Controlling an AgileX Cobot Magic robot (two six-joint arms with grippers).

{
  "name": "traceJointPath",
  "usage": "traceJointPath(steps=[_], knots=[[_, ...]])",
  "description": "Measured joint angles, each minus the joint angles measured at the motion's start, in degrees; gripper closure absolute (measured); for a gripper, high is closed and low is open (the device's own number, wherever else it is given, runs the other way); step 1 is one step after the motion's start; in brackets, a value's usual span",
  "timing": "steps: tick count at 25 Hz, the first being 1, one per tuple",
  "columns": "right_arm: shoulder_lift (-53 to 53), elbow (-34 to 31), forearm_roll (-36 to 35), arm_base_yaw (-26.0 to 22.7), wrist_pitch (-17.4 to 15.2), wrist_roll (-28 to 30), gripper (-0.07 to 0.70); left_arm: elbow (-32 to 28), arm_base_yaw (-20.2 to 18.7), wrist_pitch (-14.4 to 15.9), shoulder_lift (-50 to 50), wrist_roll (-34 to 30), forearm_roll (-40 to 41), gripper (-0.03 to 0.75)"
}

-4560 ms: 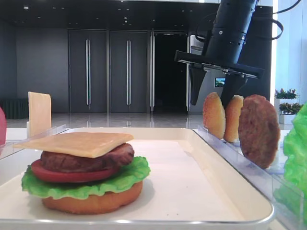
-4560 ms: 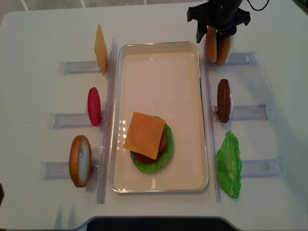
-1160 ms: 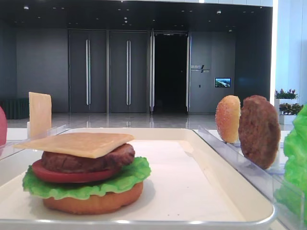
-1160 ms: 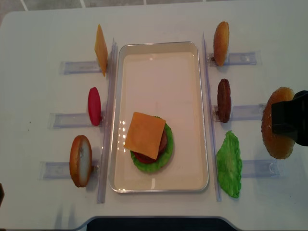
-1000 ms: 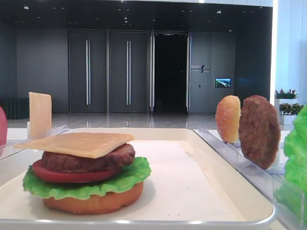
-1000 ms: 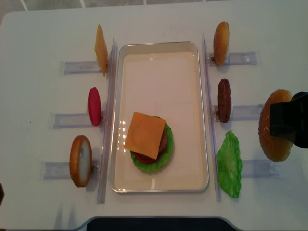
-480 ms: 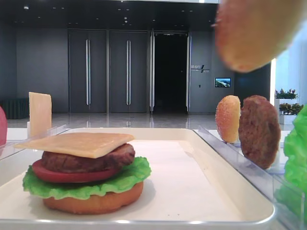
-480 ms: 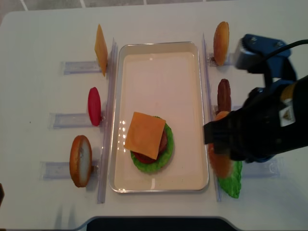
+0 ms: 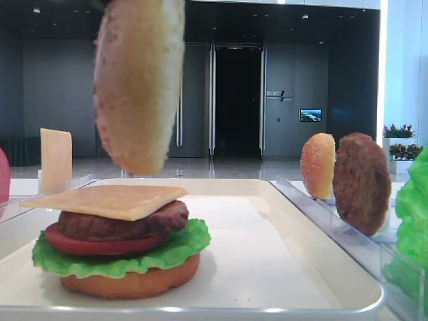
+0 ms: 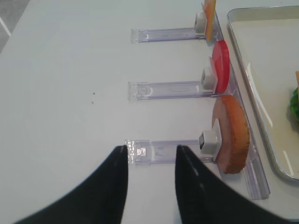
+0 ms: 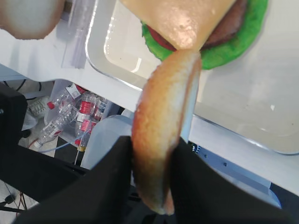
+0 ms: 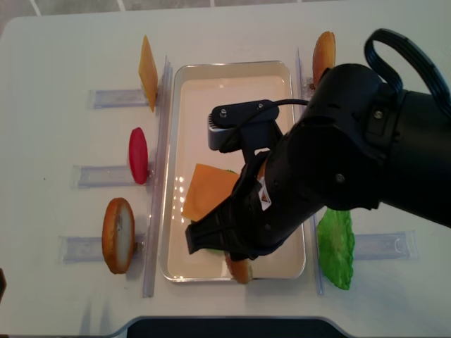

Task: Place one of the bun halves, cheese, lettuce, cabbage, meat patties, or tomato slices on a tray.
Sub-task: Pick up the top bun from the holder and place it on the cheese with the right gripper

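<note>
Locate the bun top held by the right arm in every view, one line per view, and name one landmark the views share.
Low exterior view: the held bun half hangs edge-on, upper left, above the cheese-topped burger stack.
Right wrist view: centre, pinched between the dark fingers, below the stack.
Left wrist view: not in it.
Overhead view: only its lower edge peeks out beneath the arm, near the tray's front rim.
Shared landmark: the white tray.

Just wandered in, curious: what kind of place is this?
Probably a robot demo table in a building lobby: tall dark doors behind, toy burger on a white tray, spare pieces in clear racks.
</note>
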State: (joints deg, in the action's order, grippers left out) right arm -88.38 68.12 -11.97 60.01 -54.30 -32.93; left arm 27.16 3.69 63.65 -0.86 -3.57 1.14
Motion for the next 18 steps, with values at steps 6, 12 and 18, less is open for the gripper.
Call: traceJointPath(steps=[6,12,18], knots=[[-0.88,0.87,0.00,0.00,-0.11,1.35,0.417,0.00,0.00,0.00,0.00,0.00,0.00,0.450],[-0.88,0.87,-6.83,0.00,4.80,9.42,0.417,0.00,0.00,0.00,0.00,0.00,0.00,0.450],[-1.63,0.92,-34.26,-0.55,11.87,36.21,0.417,0.00,0.00,0.00,0.00,0.00,0.00,0.450]])
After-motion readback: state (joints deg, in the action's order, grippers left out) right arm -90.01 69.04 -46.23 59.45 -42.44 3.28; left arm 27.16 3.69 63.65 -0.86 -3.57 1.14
